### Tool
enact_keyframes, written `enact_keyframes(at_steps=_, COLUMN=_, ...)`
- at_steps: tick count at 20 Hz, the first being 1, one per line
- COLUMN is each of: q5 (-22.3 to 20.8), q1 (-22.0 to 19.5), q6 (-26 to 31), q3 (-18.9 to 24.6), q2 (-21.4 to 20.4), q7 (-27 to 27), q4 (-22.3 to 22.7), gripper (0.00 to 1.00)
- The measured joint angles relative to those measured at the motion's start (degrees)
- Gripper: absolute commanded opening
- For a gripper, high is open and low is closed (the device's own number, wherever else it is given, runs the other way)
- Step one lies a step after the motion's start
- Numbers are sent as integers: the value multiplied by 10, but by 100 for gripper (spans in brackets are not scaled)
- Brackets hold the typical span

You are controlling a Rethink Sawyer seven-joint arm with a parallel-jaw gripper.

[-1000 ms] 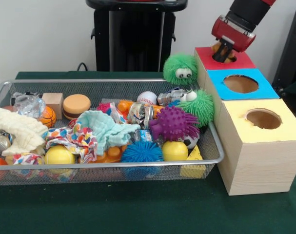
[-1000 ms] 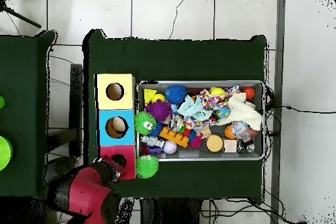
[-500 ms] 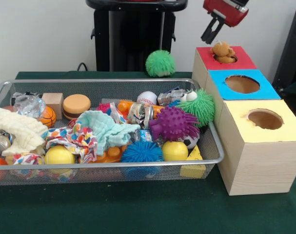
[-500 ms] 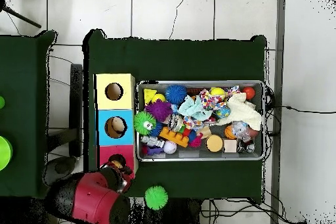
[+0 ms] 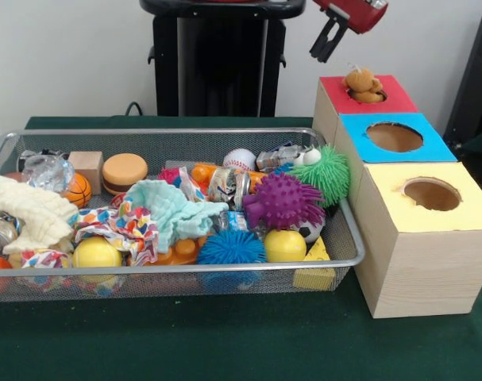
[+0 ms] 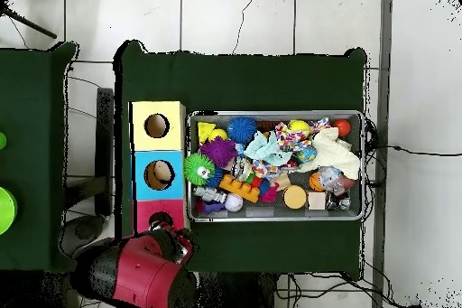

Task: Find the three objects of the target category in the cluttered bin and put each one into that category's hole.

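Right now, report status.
Pincer open, empty, raised above the red box. Brown plush toy sticking out of its hole. Nothing in the way.

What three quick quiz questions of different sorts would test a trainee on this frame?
1. True or false: the gripper holds a toy.
2. Which hole has a small brown plush toy sitting in it: (a) red box, (b) blue box, (c) yellow box?
3. What colour is the spiky ball in the wire bin beside the green fuzzy ball?

Key: 1 false, open and empty; 2 (a); 3 purple.
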Motion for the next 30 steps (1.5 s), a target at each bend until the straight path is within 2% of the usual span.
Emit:
enact_keyframes(at_steps=20, q5=-5, q1=-18, q6=0, q3=16, q2=-5, q7=0, q4=8, gripper=0)
enact_keyframes(at_steps=30, q5=4, q1=-17, q6=-2, q3=54, q2=-14, q7=0, q4=27, gripper=0)
